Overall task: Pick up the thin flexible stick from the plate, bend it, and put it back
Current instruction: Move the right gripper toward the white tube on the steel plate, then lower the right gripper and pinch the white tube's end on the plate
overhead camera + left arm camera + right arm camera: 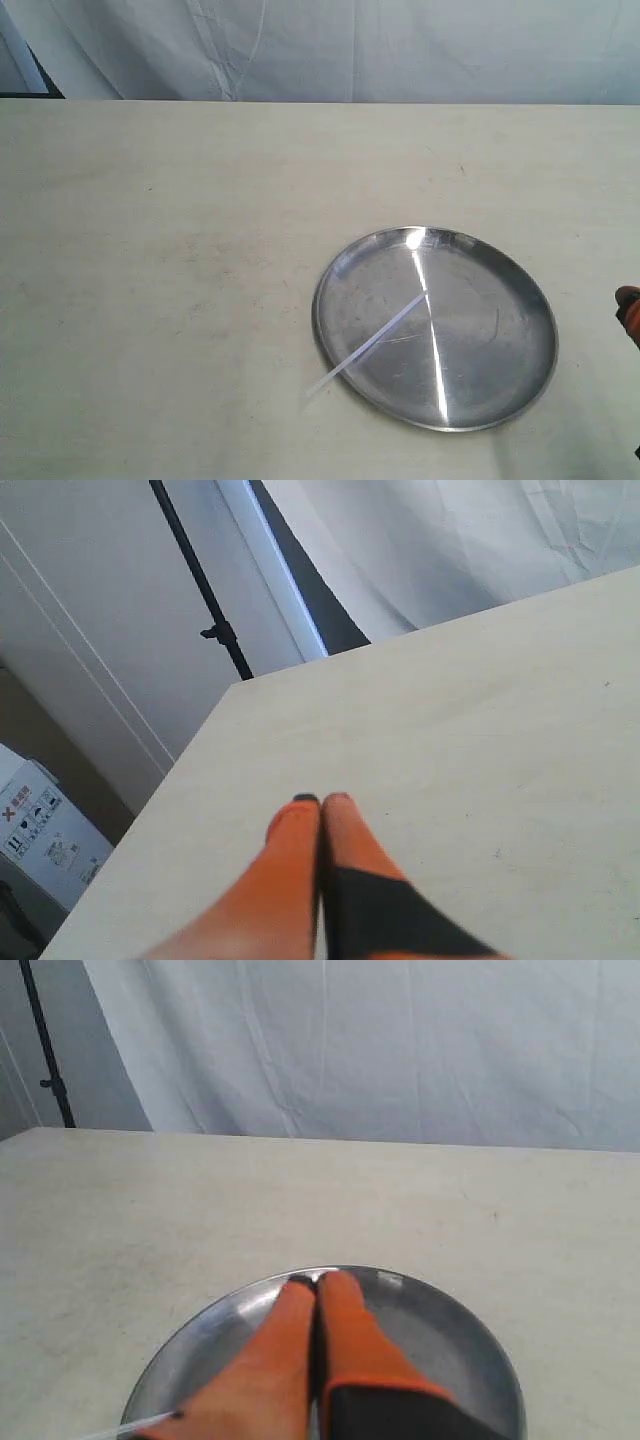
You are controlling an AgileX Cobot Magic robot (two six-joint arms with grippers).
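The round silver plate (pixel 520 380) lies on the table right of centre. Across it rests the thin flexible stick (pixel 385 335), pale and straight, running from the plate's middle out over the near-left rim onto the table. A bright glare streak also crosses the plate. In the right wrist view the plate (pixel 450 1340) sits under my right gripper (pixel 318 1280), whose orange fingers are pressed together with nothing between them; one end of the stick (pixel 135 1426) shows beside them. Only a tip of that gripper (pixel 629 305) appears in the exterior view. My left gripper (pixel 320 802) is shut and empty over bare table.
The pale table (pixel 160 260) ends at a white cloth backdrop (pixel 400 50) behind. In the left wrist view a black stand pole (pixel 205 590) and a white box (pixel 45 830) stand beyond the table's edge.
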